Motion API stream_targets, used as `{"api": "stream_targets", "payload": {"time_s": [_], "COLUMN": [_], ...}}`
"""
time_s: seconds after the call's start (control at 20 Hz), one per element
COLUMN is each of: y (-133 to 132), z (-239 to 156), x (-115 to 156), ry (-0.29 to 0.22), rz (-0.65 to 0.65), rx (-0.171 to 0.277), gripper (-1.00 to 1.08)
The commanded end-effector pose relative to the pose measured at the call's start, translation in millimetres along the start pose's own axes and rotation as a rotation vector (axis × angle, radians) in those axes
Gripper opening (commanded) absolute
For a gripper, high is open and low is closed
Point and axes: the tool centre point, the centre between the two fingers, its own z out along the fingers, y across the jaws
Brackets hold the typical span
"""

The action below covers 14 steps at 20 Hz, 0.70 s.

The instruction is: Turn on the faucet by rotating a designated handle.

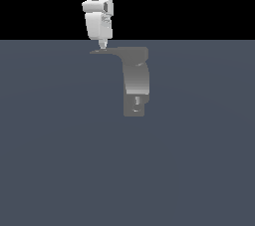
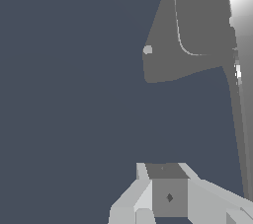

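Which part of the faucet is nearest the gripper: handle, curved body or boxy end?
The handle: this thin flat blade juts sideways from the faucet top, right under the gripper; body and boxy end lie lower.

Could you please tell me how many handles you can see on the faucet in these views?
1. The handle sticks out sideways from the top of the faucet, toward the exterior view's left, directly beneath the tool. Another handle could be hidden behind the body.

A flat slate-blue floor (image 1: 60, 160) carries the grey faucet (image 1: 135, 83).
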Motion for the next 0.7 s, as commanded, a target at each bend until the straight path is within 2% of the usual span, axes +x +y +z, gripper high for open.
{"api": "stream_targets", "payload": {"time_s": [0.0,0.65], "y": [-1,22], "z": [0,1], "x": [0,-2], "ry": [0.001,0.001], "rz": [0.004,0.003], "rx": [0.002,0.001], "gripper": [-1.0,-1.0]}}
